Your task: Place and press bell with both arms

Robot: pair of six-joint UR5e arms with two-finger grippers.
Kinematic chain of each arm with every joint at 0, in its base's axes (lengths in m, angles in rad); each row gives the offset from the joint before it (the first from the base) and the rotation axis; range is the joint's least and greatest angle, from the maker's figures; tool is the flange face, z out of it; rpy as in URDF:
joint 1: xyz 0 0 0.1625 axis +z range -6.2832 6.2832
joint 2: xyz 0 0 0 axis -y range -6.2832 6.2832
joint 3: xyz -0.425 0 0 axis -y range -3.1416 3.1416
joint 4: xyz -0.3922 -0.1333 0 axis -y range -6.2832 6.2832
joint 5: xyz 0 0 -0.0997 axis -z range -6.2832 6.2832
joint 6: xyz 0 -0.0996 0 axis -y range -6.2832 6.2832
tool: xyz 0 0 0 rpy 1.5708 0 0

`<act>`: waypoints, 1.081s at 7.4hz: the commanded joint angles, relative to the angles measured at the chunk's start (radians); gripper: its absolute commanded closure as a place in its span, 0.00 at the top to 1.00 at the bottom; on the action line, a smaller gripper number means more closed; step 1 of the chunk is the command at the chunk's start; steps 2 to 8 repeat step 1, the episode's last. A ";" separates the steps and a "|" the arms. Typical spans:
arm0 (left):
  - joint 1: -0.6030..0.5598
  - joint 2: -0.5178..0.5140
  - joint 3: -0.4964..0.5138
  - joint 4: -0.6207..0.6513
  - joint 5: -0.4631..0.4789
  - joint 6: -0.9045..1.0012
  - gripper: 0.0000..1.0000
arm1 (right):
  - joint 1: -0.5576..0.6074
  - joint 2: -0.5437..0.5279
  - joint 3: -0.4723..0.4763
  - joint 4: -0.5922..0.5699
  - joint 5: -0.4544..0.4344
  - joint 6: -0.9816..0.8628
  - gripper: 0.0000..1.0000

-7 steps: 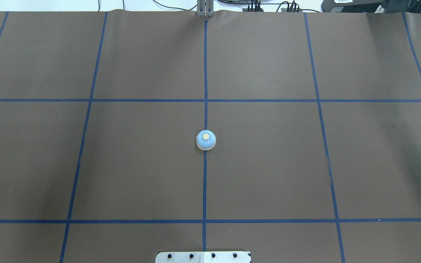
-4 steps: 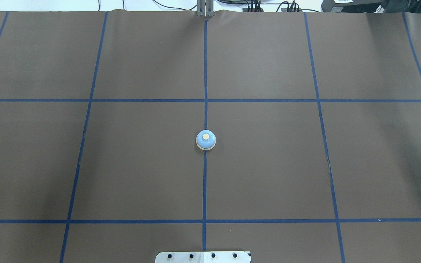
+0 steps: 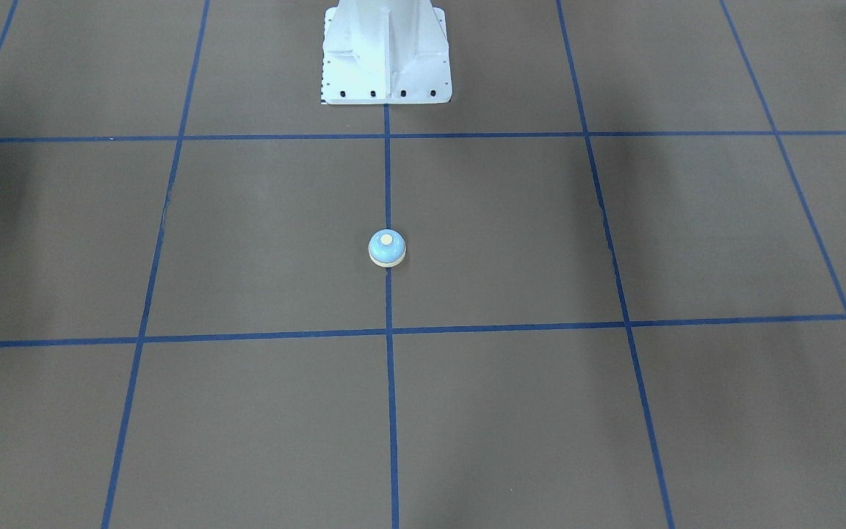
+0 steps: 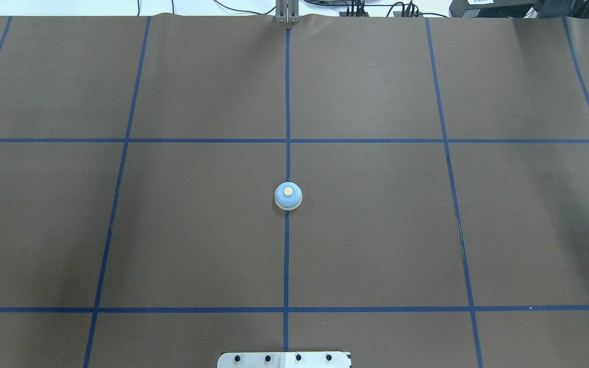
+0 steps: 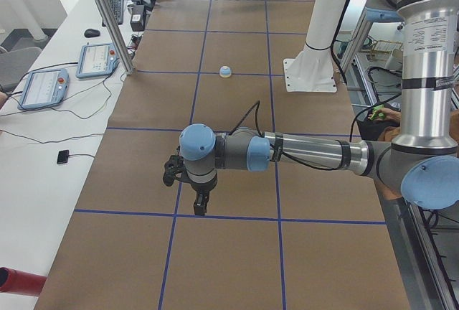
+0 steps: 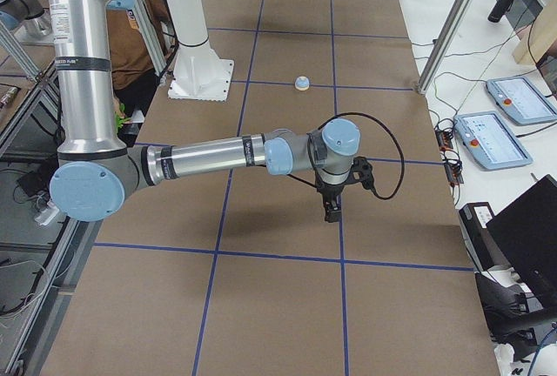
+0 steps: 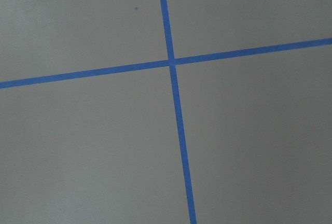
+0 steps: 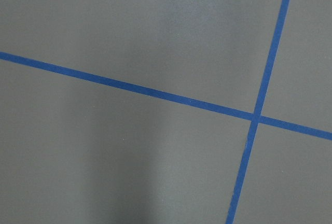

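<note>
The light-blue bell (image 4: 288, 196) with a cream button stands alone on the centre blue tape line of the brown mat, also seen in the front view (image 3: 387, 248) and both side views (image 5: 226, 72) (image 6: 302, 83). No arm is near it. My left gripper (image 5: 199, 206) shows only in the left side view, pointing down over the mat far from the bell. My right gripper (image 6: 330, 212) shows in the right side view and at the top edge of the left side view, also pointing down and far from the bell. I cannot tell whether either is open or shut. Both wrist views show only mat and tape.
The white pedestal base (image 3: 386, 51) stands on the near side of the bell. Tablets (image 5: 43, 87) (image 6: 492, 139) and cables lie on the white bench along the mat's far edge. A metal post (image 4: 287, 13) stands at the far middle edge. A person in orange (image 6: 148, 28) sits behind the robot.
</note>
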 commanded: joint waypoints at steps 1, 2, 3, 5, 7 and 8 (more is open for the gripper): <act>-0.001 0.012 0.002 0.000 0.000 0.000 1.00 | 0.000 0.000 -0.007 0.000 -0.008 -0.005 1.00; -0.001 0.012 0.002 0.000 0.000 0.000 1.00 | 0.000 0.000 -0.007 0.000 -0.008 -0.005 1.00; -0.001 0.012 0.002 0.000 0.000 0.000 1.00 | 0.000 0.000 -0.007 0.000 -0.008 -0.005 1.00; -0.001 0.012 0.002 0.000 0.000 0.000 1.00 | 0.000 0.000 -0.007 0.000 -0.008 -0.005 1.00; -0.001 0.012 0.002 0.000 0.000 0.000 1.00 | 0.000 0.000 -0.007 0.000 -0.008 -0.005 1.00; -0.001 0.012 0.002 0.000 0.000 0.000 1.00 | 0.000 0.000 -0.007 0.000 -0.008 -0.005 1.00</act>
